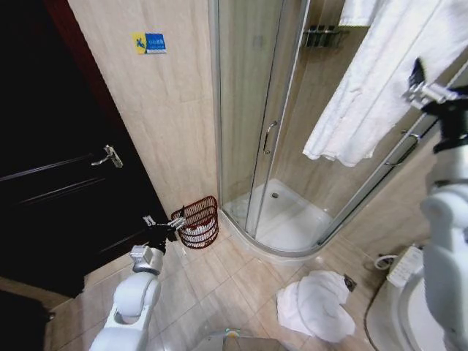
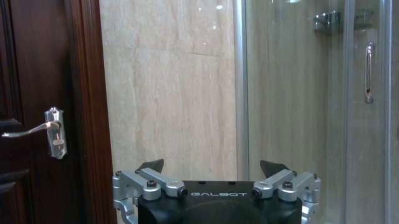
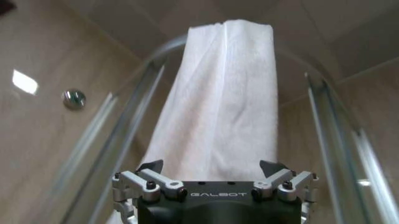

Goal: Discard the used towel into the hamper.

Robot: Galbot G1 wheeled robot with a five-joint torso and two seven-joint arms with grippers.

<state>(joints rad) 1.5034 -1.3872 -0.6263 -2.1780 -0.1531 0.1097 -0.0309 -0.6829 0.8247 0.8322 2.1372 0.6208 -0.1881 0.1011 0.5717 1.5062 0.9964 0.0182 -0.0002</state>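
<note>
Tiled bathroom floor, hamper (image 1: 199, 222) just beside spread left claw (image 1: 175, 223).

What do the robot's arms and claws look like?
The left arm and right arm wear smooth, rounded white shells. Each ends in a black wrist block printed GALBOT. The left gripper and right gripper have silver metal links with bolts and dark pointed fingertips.

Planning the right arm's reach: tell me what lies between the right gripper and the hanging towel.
Nothing: in the right wrist view the right gripper, open, faces the towel across bare air; whether it touches the towel cannot be told.
</note>
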